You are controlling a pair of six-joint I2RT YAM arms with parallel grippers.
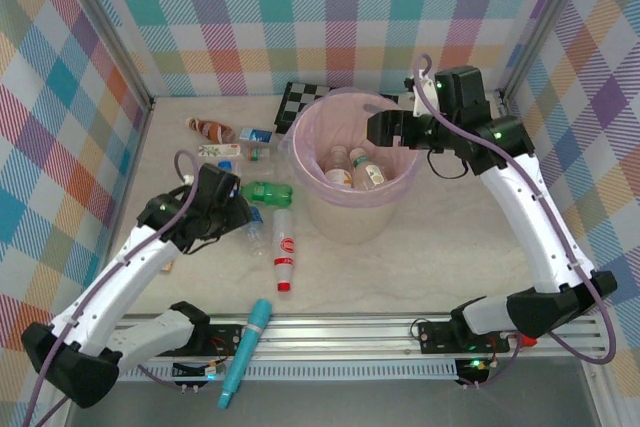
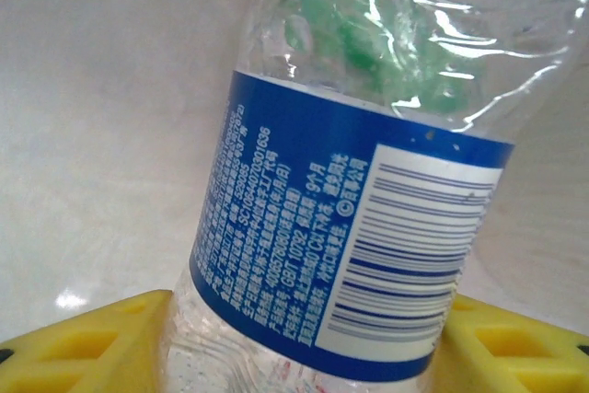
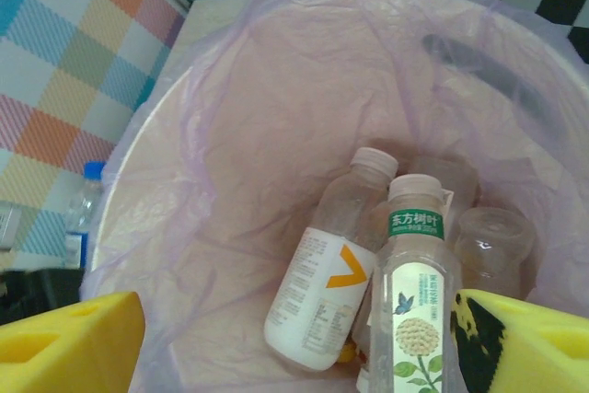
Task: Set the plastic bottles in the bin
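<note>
My left gripper [image 2: 304, 356] is shut on a clear plastic bottle with a blue label [image 2: 350, 246]; the bottle fills the gap between both yellow fingers [image 2: 92, 338]. In the top view this gripper [image 1: 247, 219] is raised over the table's left with the bottle [image 1: 256, 235]. My right gripper [image 1: 385, 129] hangs open over the pale-pink bin [image 1: 320, 202], holding nothing. Down in the bin [image 3: 184, 181] lie a white-labelled bottle [image 3: 327, 287], a green-banded one [image 3: 414, 301] and a clear one [image 3: 492, 241].
Loose on the table are a green bottle [image 1: 267, 191], a red-labelled bottle [image 1: 284, 250], a brown one [image 1: 210, 129] and others [image 1: 250, 137] at the back left. A teal tube [image 1: 245, 352] lies across the front rail. A checkerboard [image 1: 300, 97] stands behind the bin.
</note>
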